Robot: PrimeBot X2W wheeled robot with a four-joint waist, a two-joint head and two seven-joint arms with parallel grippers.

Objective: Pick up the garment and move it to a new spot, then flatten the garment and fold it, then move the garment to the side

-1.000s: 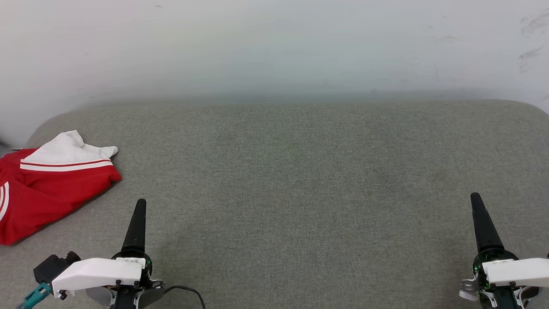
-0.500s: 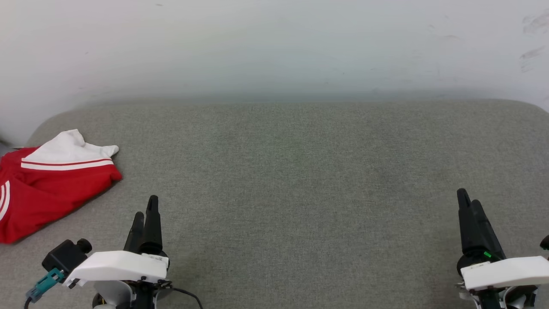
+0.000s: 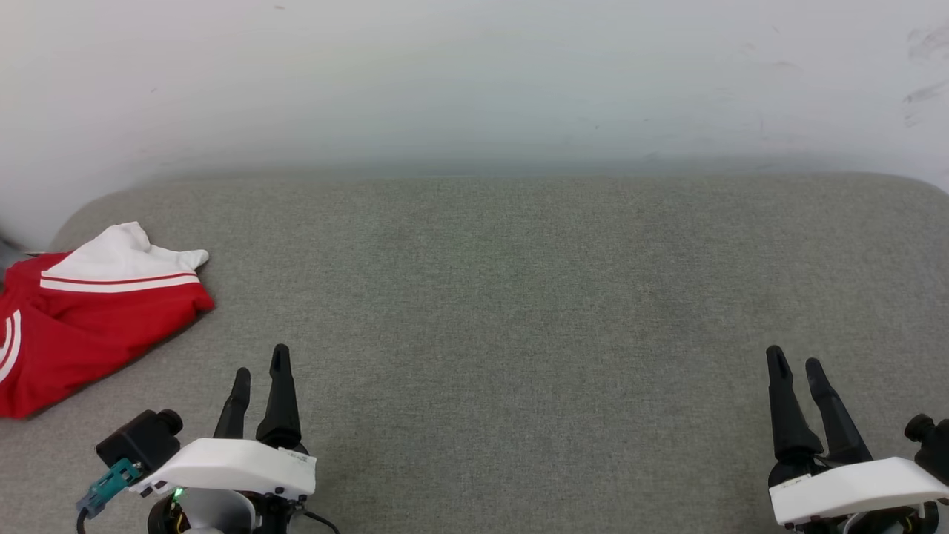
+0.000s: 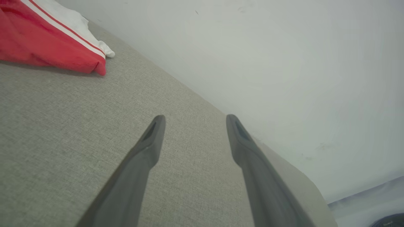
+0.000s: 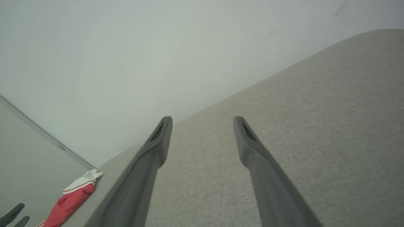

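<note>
Red jersey T-shirt with white sleeves [image 3: 96,326] sits bunched at the left edge of the grey fabric worktop [image 3: 519,297], so we hold left pincer [image 3: 261,362] and right pincer [image 3: 793,358] open and empty, probably ready to fetch it.

Right hand [image 5: 202,119] spread empty; garment [image 5: 71,198] lies well apart on cushion [image 5: 315,126].

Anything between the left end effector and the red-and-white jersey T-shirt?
Nothing: bare grey woven fabric surface runs from the left end effector to the red jersey T-shirt with white striped sleeve, per head and left wrist views.
</note>
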